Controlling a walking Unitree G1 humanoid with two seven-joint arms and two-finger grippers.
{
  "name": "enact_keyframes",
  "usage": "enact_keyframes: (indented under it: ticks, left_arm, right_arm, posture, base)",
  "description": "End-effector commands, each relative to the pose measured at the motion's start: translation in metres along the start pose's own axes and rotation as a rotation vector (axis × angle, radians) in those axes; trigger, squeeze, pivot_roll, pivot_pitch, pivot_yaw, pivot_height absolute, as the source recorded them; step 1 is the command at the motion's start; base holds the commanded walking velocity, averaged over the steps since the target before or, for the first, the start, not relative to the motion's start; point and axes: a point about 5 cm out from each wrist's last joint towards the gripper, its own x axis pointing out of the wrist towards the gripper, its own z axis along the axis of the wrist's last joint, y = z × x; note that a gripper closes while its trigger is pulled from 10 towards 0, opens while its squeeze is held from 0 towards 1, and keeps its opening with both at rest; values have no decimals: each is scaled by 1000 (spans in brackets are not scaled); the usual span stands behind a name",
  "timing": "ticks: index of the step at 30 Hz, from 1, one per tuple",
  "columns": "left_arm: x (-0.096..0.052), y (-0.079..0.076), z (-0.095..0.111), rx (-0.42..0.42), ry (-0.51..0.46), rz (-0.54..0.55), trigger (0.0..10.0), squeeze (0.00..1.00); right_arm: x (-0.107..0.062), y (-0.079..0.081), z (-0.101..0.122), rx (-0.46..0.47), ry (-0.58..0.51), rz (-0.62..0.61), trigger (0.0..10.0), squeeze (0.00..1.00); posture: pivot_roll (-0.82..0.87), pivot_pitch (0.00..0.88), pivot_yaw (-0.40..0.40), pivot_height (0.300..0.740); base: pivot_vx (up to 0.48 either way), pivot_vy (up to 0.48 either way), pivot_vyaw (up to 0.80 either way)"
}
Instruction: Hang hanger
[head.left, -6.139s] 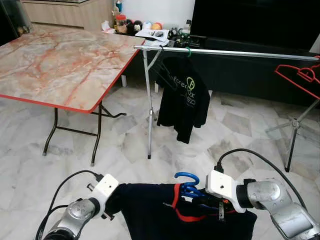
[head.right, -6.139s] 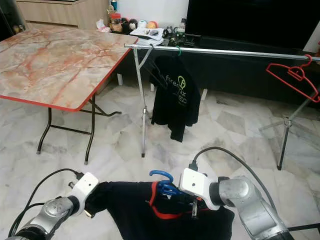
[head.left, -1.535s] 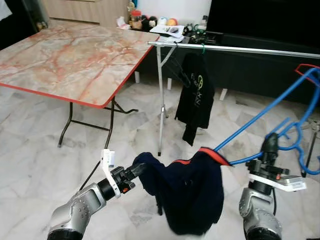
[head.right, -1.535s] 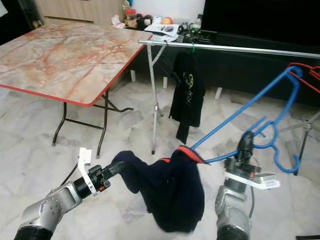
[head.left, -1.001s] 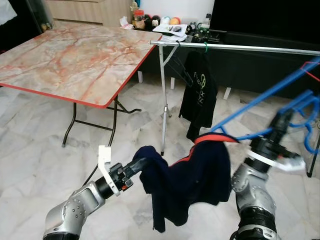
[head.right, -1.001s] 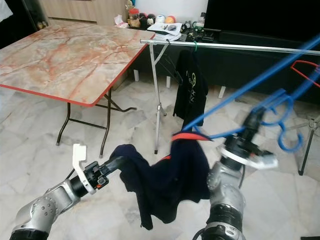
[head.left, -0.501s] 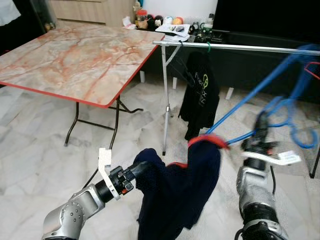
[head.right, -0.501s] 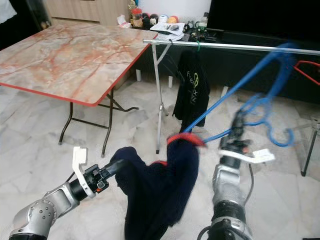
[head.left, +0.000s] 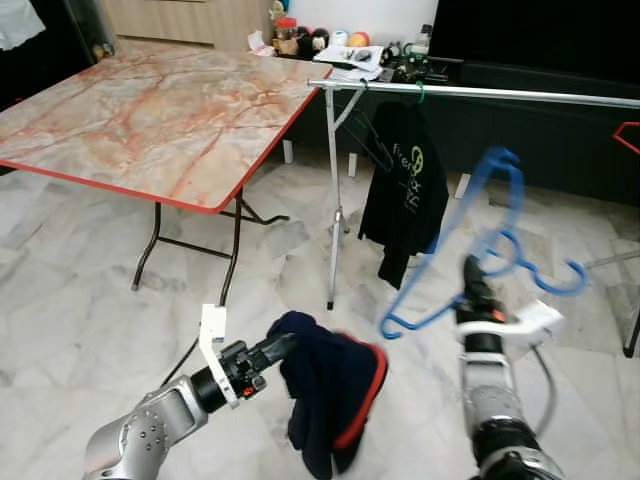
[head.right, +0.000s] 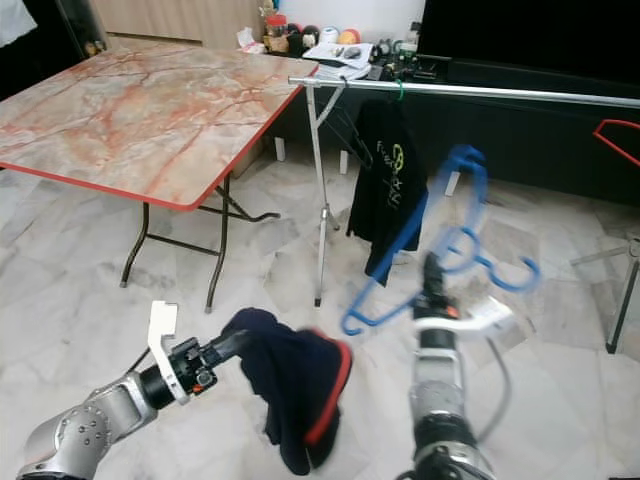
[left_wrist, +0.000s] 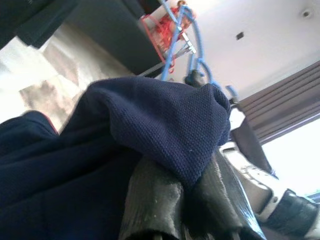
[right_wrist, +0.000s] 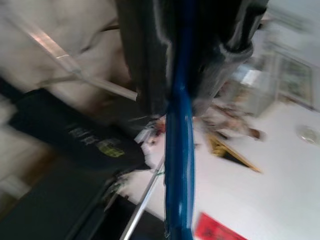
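Note:
A blue hanger (head.left: 487, 245) is tilted and blurred in the air in front of the clothes rail (head.left: 520, 94), and my right gripper (head.left: 470, 276) is shut on its lower part. In the right wrist view the blue hanger (right_wrist: 178, 150) runs between the black fingers (right_wrist: 142, 55). A navy shirt with red trim (head.left: 332, 398) droops in a bunch from my left gripper (head.left: 281, 346), which is shut on its cloth. The shirt hangs free of the hanger. In the left wrist view the navy cloth (left_wrist: 150, 120) wraps over the fingers (left_wrist: 155, 200).
A black shirt (head.left: 405, 190) hangs on a green hanger at the rail's left end, and a red hanger (head.left: 630, 136) hangs at its right. A marble-topped folding table (head.left: 150, 110) stands to the left. A dark TV cabinet (head.left: 540, 130) runs behind the rail, and the floor is marble tile.
The navy shirt has slid off the blue hanger and now droops from the left gripper alone. The hanger has swung left and more upright in the right gripper.

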Motion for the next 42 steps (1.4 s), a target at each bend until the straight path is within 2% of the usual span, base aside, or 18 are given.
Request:
enact_keyframes:
  ticks: [1, 2, 3, 4, 5, 6, 7, 9, 14, 18, 20, 21, 22, 25, 28, 32, 36, 42]
  left_arm:
    - [-1, 7, -1, 39, 13, 70, 0, 0]
    - [-3, 18, -2, 71, 20, 162, 549, 0]
    - [-3, 18, -2, 71, 20, 162, 549, 0]
    - [-4, 24, -4, 93, 25, 222, 0, 0]
    - [-7, 34, -5, 123, 14, 317, 3569, 0]
    - [-9, 40, -6, 142, 6, 379, 6000, 0]
    - [-13, 46, -8, 175, -1, 447, 10000, 0]
    - [-18, 54, -10, 202, -12, 532, 10000, 0]
    - [-39, 72, -17, 225, -18, 744, 10000, 0]
    - [-68, 88, -31, 256, 27, 930, 10000, 0]
    - [-75, 92, -34, 271, 35, 975, 10000, 0]
    - [-87, 97, -35, 254, 9, 1065, 10000, 0]
    - [-87, 97, -35, 254, 9, 1065, 10000, 0]
    - [-119, 104, -38, 190, -73, 1261, 10000, 0]
    - [-123, 103, -47, 194, -56, 1256, 10000, 0]
    - [-112, 98, -64, 266, 18, 1188, 10000, 0]
    - [-113, 98, -80, 241, 55, 1220, 10000, 0]
    - [-107, 96, -81, 257, 36, 1164, 10000, 0]
  right_arm:
    - [-9, -6, -23, -120, 173, -59, 10000, 0]
    - [-20, -17, -36, -279, 331, -126, 10000, 0]
    - [-20, -17, -36, -279, 331, -126, 10000, 0]
    - [-29, -24, -44, -394, 427, -169, 10000, 0]
    - [-45, -39, -49, -483, 500, -246, 10000, 0]
    - [-58, -50, -51, -535, 536, -300, 10000, 0]
    - [-73, -61, -52, -620, 586, -357, 10000, 0]
    - [-95, -77, -53, -729, 661, -425, 10000, 0]
    - [-146, -104, -53, -869, 803, -578, 10000, 0]
    - [-168, -113, -51, -961, 851, -605, 10000, 0]
    - [-172, -114, -51, -982, 864, -610, 10000, 0]
    - [-177, -115, -52, -994, 883, -616, 10000, 0]
    - [-177, -115, -52, -994, 883, -616, 10000, 0]
    - [-189, -118, -55, -971, 908, -644, 10000, 0]
    - [-197, -119, -59, -972, 953, -641, 10000, 0]
    - [-205, -118, -66, -974, 1004, -620, 10000, 0]
    - [-211, -117, -70, -1000, 1047, -595, 10000, 0]
    - [-216, -118, -71, -981, 1043, -614, 10000, 0]
  posture:
    - [76, 70, 15, 740]
    - [71, 68, 15, 740]
    - [71, 68, 15, 740]
    - [71, 68, 15, 740]
    - [63, 66, 14, 740]
    - [63, 66, 14, 740]
    - [60, 62, 13, 740]
    - [55, 63, 12, 740]
    - [55, 62, 12, 740]
    - [32, 59, 19, 740]
    - [31, 58, 19, 740]
    - [27, 57, 20, 740]
    - [27, 57, 20, 740]
    - [32, 50, 18, 740]
    - [28, 46, 15, 740]
    - [29, 39, 16, 740]
    - [9, 32, 18, 740]
    - [5, 29, 32, 740]
  base:
    - [0, 0, 0]
    - [0, 0, 0]
    - [0, 0, 0]
    - [0, 0, 0]
    - [0, 0, 0]
    - [0, 0, 0]
    - [0, 0, 0]
    - [0, 0, 0]
    - [0, 0, 0]
    - [0, 0, 0]
    - [0, 0, 0]
    - [0, 0, 0]
    - [0, 0, 0]
    - [0, 0, 0]
    - [0, 0, 0]
    - [0, 0, 0]
    - [0, 0, 0]
    - [0, 0, 0]
